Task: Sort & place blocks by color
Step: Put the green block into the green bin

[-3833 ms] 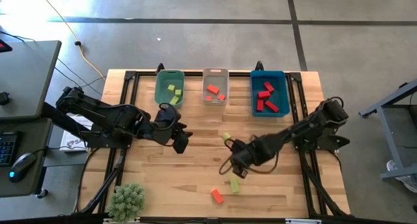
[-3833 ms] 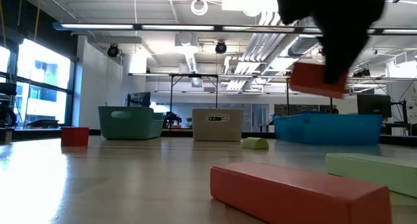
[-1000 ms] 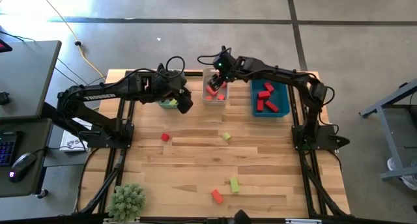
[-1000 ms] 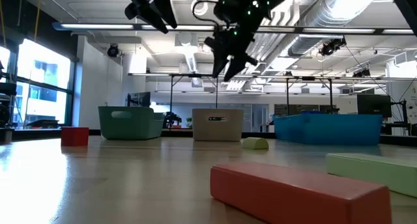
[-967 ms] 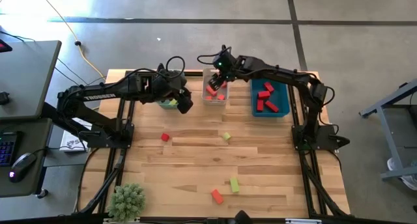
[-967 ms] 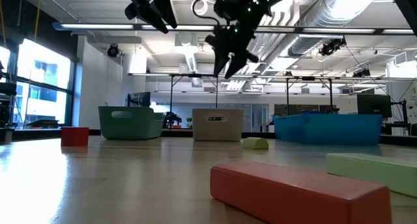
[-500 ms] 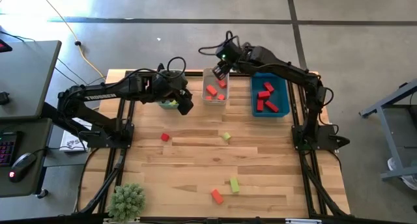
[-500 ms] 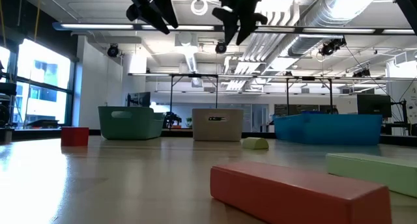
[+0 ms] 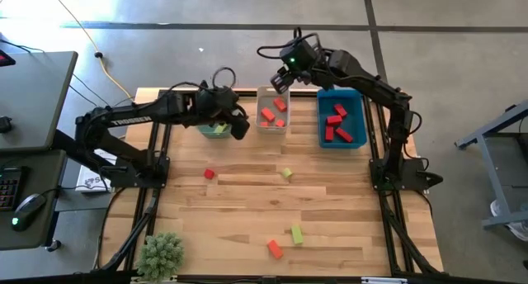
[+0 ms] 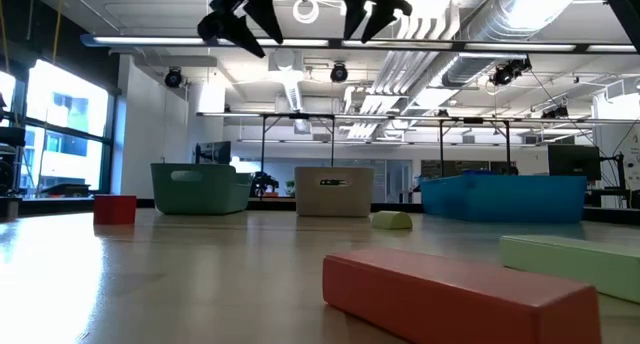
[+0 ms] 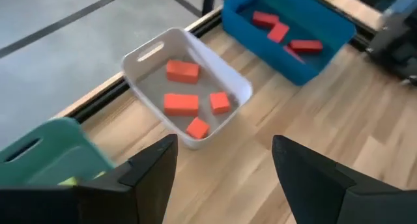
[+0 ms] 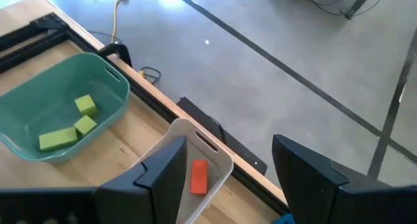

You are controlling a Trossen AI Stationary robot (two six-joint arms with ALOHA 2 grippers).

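Note:
My left gripper hangs open and empty high above the gap between the green bin and the white bin. My right gripper, also open and empty, is high over the white bin's far edge. The green bin holds three yellow-green blocks, the white bin several orange-red ones, the blue bin deep red ones. Loose on the table lie a deep red cube, two yellow-green blocks and an orange-red block.
The three bins stand in a row along the table's far edge. A green plant sits at the near left corner. Black frame rails run along both sides of the table. Bare wood lies between the bins and the loose blocks.
My right gripper has risen and moved from over the middle of the table to above the white bin's far edge, opening wider. My left gripper has shifted toward the table's far edge.

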